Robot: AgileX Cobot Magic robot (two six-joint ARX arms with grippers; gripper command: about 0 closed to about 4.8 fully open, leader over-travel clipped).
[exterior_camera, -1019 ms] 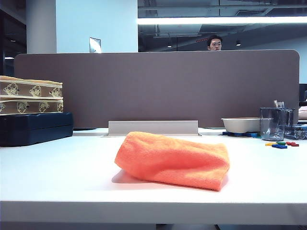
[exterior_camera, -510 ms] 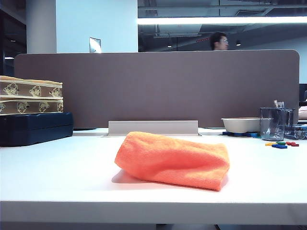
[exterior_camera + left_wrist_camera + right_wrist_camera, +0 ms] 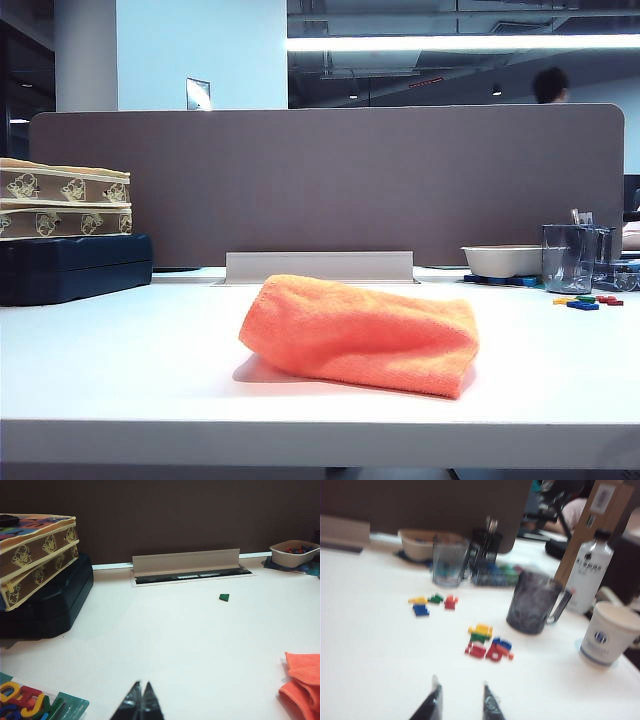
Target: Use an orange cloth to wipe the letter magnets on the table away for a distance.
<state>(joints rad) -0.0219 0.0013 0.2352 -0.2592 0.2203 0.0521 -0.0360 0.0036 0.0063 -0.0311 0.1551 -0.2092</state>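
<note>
Exterior view shows nothing begun: the orange cloth (image 3: 362, 335) lies ungrasped mid-table (image 3: 120, 370), letter magnets (image 3: 485, 642) unswept far right, my left gripper (image 3: 141, 700) closed and empty, my right gripper (image 3: 460, 700) parted, empty.

Brown divider panel (image 3: 330, 180) w/ pale wall (image 3: 200, 50) behind its left end, lit ceiling strip (image 3: 460, 43) above it, dark ceiling beyond.

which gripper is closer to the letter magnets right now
Right. The right gripper hangs just short of the letter magnets, jaws apart. The left gripper, shut, is over bare table beside the orange cloth.
</note>
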